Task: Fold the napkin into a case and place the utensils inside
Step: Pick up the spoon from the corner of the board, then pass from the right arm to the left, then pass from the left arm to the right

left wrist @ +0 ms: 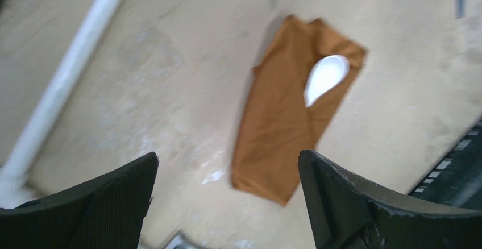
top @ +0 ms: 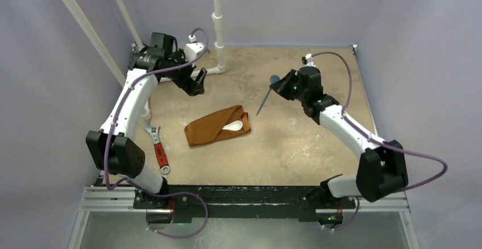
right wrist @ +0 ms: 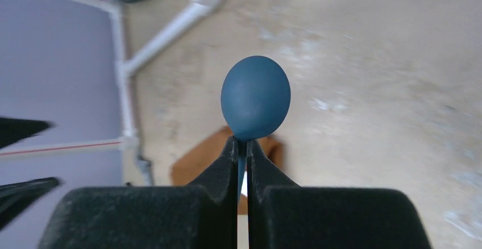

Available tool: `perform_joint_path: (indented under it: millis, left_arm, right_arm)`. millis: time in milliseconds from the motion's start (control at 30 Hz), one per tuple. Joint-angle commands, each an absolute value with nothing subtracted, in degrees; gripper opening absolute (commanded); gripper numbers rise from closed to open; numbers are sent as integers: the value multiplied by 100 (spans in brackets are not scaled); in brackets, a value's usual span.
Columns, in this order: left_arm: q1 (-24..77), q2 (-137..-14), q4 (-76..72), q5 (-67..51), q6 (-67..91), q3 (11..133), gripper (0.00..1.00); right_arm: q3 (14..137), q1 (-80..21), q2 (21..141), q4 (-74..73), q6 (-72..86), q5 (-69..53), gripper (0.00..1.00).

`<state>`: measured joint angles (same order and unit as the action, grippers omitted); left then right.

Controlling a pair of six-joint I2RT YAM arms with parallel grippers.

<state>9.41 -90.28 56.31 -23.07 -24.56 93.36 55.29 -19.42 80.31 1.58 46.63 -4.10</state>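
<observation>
While right gripper clamps teal-ended utensil aloft, left gripper spread wide, raised beyond case

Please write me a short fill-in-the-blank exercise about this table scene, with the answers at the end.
The white spoon rests in the folded ___ napkin.
The right gripper, not the ___ one, pinches the blue utensil.
The left gripper is ___ and holds nothing.
Answers: orange; left; open.

spoon in case, wrench left
</observation>
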Motion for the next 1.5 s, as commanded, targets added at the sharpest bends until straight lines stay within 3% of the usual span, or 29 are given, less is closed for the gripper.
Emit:
perform_joint_path:
  millis: [0,367,533,633,867,933,967,1067,1100,1267,1400,1467]
  left_arm:
    - [1305,-8781,5599,-3921,-1871,9143,93]
    - [1911,-8432,5209,-5013,-1018,9072,93]
    - [1932,-8388,5164,-5095,-926,8743,82]
    - [1943,-8380,5177,-5132,-932,8555,70]
    - [1942,-8255,5087,-3976,-1279,8452,9]
    - [1943,-8103,4829,-3531,-1409,8378,0]
    - [1942,-8031,4738,-3263,-1575,8350,0]
    - [1950,-7766,4438,-2192,-2232,8176,0]
    - [1955,-7664,4363,-1860,-2597,8069,0]
    - [1995,-6780,2833,-125,-4573,6723,0]
    - [2041,-5896,1266,528,-6321,5334,0]
    - [2113,-5526,499,684,-7012,4715,0]
  right_arm:
    - [5477,-2306,7440,1747,5218,-586,0]
    - [5983,-3534,7895,3274,5726,169,0]
    - [6193,-3812,8199,3608,5805,407,0]
    - [6224,-3924,8344,3833,5879,438,0]
    - [6257,-4163,8523,4025,5853,277,0]
    - [6308,-4175,8576,3888,5868,99,1]
    - [6364,-4175,8577,3681,5873,33,10]
    - [6597,-4153,8497,2574,5879,-290,49]
    - [6741,-4111,8463,2105,5844,-388,57]
    - [7209,-3849,8074,292,5557,-901,81]
    - [7213,-3321,7602,-281,5546,-1551,83]
    - [7357,-3221,7553,-493,5545,-1803,88]
